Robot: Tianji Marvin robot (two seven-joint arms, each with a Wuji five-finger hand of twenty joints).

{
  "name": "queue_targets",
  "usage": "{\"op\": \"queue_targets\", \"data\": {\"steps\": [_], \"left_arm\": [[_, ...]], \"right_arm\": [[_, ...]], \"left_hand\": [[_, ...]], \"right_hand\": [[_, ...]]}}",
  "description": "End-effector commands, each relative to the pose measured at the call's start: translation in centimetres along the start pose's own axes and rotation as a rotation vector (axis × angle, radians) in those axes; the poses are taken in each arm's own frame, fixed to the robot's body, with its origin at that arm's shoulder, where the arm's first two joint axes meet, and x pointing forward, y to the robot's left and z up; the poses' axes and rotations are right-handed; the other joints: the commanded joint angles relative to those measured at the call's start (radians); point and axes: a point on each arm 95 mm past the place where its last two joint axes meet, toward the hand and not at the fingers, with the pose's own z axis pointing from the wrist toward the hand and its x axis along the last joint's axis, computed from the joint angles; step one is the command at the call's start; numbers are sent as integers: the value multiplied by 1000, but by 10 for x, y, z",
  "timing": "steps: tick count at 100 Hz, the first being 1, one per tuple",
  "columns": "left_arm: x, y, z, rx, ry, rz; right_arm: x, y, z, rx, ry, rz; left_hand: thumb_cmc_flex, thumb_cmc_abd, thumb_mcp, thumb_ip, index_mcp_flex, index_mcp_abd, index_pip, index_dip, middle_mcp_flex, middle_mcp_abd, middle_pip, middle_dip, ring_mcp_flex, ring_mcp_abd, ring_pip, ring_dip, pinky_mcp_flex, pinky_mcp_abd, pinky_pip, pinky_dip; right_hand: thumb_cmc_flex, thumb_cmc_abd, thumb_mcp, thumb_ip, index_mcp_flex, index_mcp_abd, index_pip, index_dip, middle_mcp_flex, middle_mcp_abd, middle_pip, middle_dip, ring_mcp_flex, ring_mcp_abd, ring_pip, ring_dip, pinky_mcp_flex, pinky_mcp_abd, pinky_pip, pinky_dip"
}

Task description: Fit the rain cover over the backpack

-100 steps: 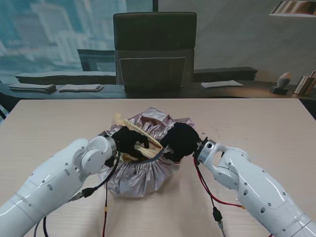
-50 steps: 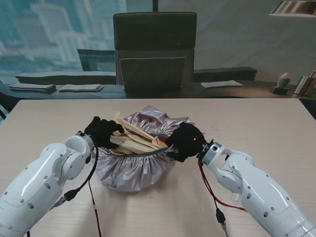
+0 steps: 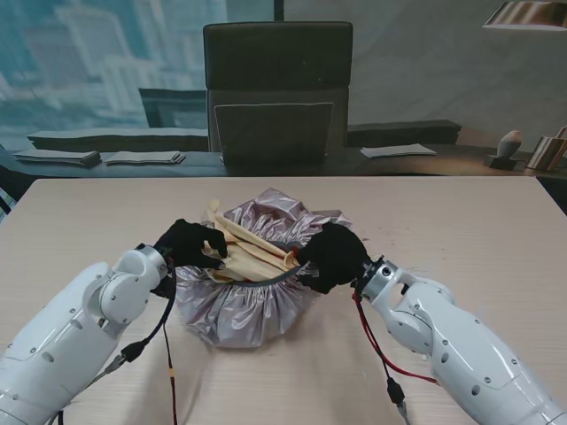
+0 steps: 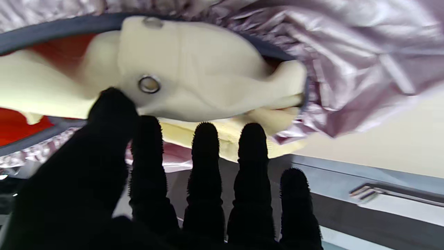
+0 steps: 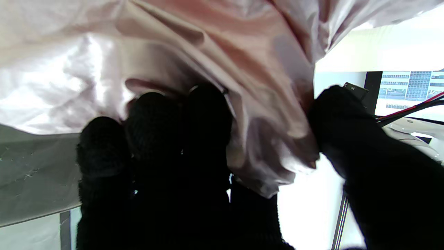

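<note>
Rain cover (image 3: 252, 305) hem pinched by right hand (image 3: 334, 257); left hand (image 3: 189, 244), unclenched, should steady backpack (image 3: 252, 257) straps.

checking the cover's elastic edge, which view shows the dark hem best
The stand view: the dark hem runs in an arc between the left robot hand and right robot hand, across the rain cover. The left wrist view shows stretches of it close up; the right wrist view shows just silver fabric.
</note>
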Motion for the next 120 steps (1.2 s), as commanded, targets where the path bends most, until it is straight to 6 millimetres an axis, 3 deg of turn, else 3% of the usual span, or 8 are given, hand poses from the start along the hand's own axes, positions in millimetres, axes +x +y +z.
{"op": "queue_targets", "data": {"steps": [1,15,30,40,51,58,77,120], "left_arm": [[13,-1,6,-3,48,-40],[30,-2,6,-90,110,-114],[46,-18,-4,-155,179,-153],[48,-31,-12,-67,189,-129],[36,-47,-21,33,136,-62],[23,-53,-25,89,84,-17],[-21,-41,-24,178,-96,65],[-65,-4,-9,2,-309,189]], "right_arm": [[5,-3,2,12,5,11],[5,-1,2,8,10,11],[4,-1,2,-2,7,13],[3,-1,0,-8,4,11],[2,-1,-1,-13,-2,12],[1,-2,-2,-14,-6,15],[2,-4,-4,-5,-6,19],[3,-6,-5,1,-2,24]], "left_hand": [[19,-25,-46,-23,50,-51,50,21,28,-23,34,22,34,4,37,22,-9,23,34,21],[-206,-4,-43,-21,-174,114,-275,-41,-162,12,-79,-16,-125,0,-83,-13,-66,14,-75,-37],[-206,38,-220,-10,-416,117,-419,-169,-382,12,-205,-96,-278,11,-280,-119,-80,10,-162,-75],[-134,107,-346,20,-410,105,-388,-177,-403,18,-199,-113,-310,6,-295,-129,-64,5,-146,-51],[-73,115,-291,41,-374,114,-351,-155,-403,27,-175,-93,-322,-1,-271,-112,-69,3,-124,-42],[-128,67,-8,23,-357,116,-320,-129,-388,27,-156,-83,-312,-3,-247,-104,-66,5,-93,-45],[-3,70,196,14,-466,48,-395,-177,-462,19,-130,-82,-377,-9,-230,-105,-79,-11,-76,-40],[-74,39,118,12,-459,71,-637,-305,-568,-24,-344,-126,-508,-38,-341,-168,-73,-29,-262,-66]], "right_hand": [[13,2,-12,3,61,13,29,18,49,53,-2,-2,34,11,2,-17,-9,26,16,-8],[13,2,-15,1,61,11,25,15,49,51,-9,-5,34,9,-8,-21,-13,21,12,-11],[14,1,-14,0,61,13,26,13,49,50,-10,-5,35,8,-10,-21,-13,20,11,-13],[14,-2,-12,0,62,13,30,13,51,51,-7,-4,35,8,-9,-20,-14,21,11,-14],[14,-2,-11,0,61,12,31,13,50,51,-5,-3,35,9,-7,-19,-13,21,12,-15],[15,-1,-11,1,61,14,31,13,49,52,-5,-3,35,9,-8,-19,-15,23,12,-15],[13,2,-12,2,61,14,30,13,49,52,-7,-4,35,12,-11,-20,-19,27,14,-15],[12,4,-13,6,62,16,28,17,49,55,-7,-3,34,15,-12,-19,-23,28,17,-15]]}}
